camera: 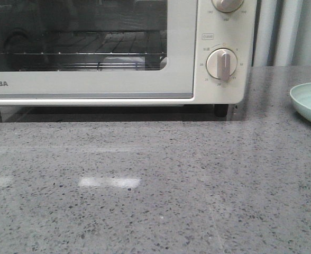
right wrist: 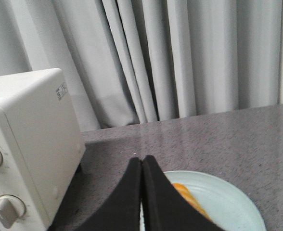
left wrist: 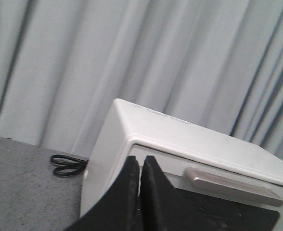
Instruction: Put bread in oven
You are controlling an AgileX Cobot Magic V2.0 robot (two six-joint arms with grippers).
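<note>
Front view shows the oven (camera: 92, 53) door closed, bread (right wrist: 187, 197) on the plate (right wrist: 233, 202) under the clenched right hand (right wrist: 142, 166); left hand (left wrist: 140, 166), also clenched, likely must open the door first.

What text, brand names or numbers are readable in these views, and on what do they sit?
"SHIBA": on the oven door frame, cut off by the picture's left edge.
Numbers around the lower dial: too small and blurred to read.
Small boxed label above that dial: unreadable.
Sticker on the oven's side: print too small to read.
</note>
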